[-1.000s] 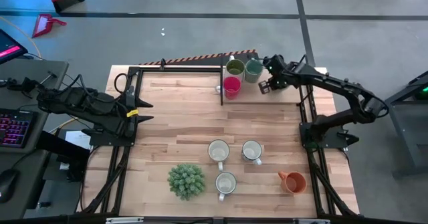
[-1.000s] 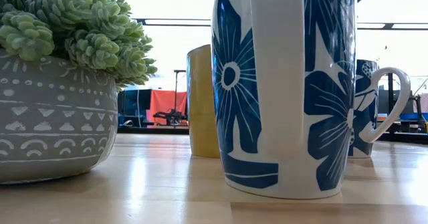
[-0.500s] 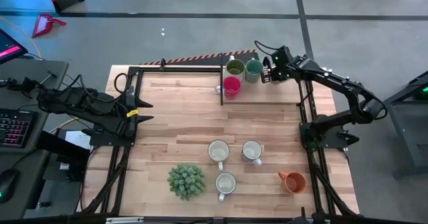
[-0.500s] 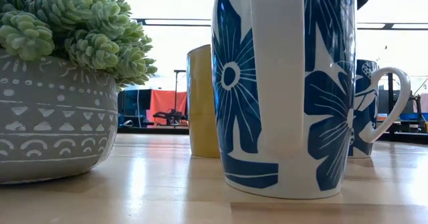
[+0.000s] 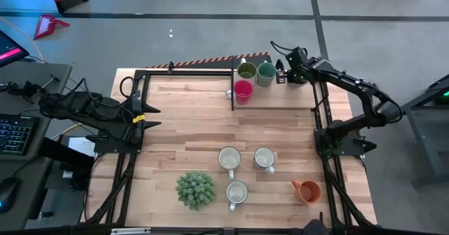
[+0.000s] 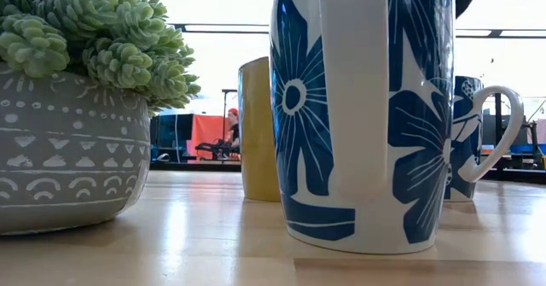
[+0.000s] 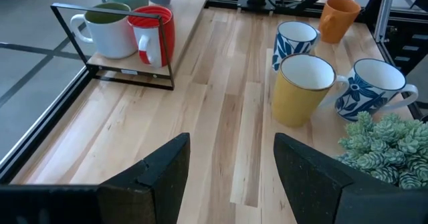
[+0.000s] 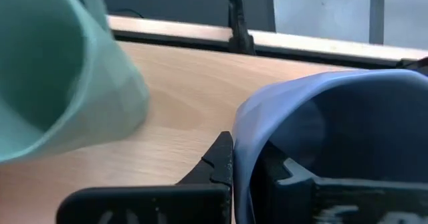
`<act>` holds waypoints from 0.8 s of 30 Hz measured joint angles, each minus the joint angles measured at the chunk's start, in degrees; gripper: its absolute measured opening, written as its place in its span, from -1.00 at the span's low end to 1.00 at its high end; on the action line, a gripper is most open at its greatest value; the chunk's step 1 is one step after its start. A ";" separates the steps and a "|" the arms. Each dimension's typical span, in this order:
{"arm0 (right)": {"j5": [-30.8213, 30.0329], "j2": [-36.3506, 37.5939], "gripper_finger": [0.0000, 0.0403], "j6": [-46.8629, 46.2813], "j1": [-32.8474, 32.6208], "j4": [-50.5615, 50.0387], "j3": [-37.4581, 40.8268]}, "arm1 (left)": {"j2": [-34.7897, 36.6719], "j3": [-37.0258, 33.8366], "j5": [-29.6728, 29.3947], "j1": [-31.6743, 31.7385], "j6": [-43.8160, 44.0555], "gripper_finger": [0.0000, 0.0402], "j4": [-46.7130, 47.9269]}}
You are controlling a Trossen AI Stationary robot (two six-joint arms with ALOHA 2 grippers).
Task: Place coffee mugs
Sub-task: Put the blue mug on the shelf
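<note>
On a black-framed rack shelf [image 5: 295, 102] at the far edge stand an olive mug [image 5: 246, 71], a teal mug [image 5: 266, 74] and a red mug [image 5: 243, 90]. My right gripper [image 5: 283, 74] is beside the teal mug, shut on a blue-grey mug [image 8: 334, 137] that the gripper hides from above. Near the front stand three mugs with white insides [image 5: 229, 158] [image 5: 264, 158] [image 5: 236, 191], and an orange mug [image 5: 307, 191] stands upright. My left gripper [image 7: 231, 164] waits open at the table's left edge. My right gripper holds the blue-grey mug by its rim wall [image 8: 241, 150]. One finger [image 8: 217, 164] is outside the wall and the other [image 8: 287, 170] inside the mug. The mug is close beside the teal mug [image 8: 60, 83], over the shelf's wood. Whether its base rests there I cannot tell.
A spiky green plant in a grey pot [image 5: 195, 190] stands near the front, left of the white-inside mugs. The rack's black upright frame [image 5: 233, 88] borders the shelf on its left. Bare wood [image 5: 189, 123] lies between the rack and the front mugs.
My right gripper has moved toward the far edge along the shelf's right part and closer to the teal mug, turning at the wrist. The other mugs and my left arm have stayed where they were.
</note>
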State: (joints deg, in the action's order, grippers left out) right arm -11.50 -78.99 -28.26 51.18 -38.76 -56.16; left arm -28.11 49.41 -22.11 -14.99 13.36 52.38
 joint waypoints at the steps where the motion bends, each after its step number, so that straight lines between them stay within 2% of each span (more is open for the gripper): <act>1: -0.03 -0.72 -1.00 0.11 0.19 0.08 -0.01 | 0.02 0.00 0.01 0.00 0.00 0.02 0.02; 6: -1.73 -2.16 -1.00 0.86 0.15 0.27 -0.47 | 0.02 0.00 0.02 -0.02 0.01 0.02 0.02; 11: -4.95 -2.53 -1.00 3.63 1.62 -4.53 -4.60 | 0.02 0.00 0.02 0.01 0.01 0.02 0.04; 17: -3.39 -2.46 -1.00 5.24 4.05 -7.60 -8.71 | 0.00 0.00 0.04 -0.02 0.00 0.02 0.04; 24: -3.24 -2.44 -1.00 6.13 4.64 -11.36 -8.92 | 0.01 0.00 0.04 -0.01 -0.01 0.02 0.04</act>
State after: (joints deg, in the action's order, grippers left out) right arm -14.75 -81.43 -22.13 55.81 -50.13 -65.08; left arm -28.11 49.41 -22.06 -15.00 13.35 52.42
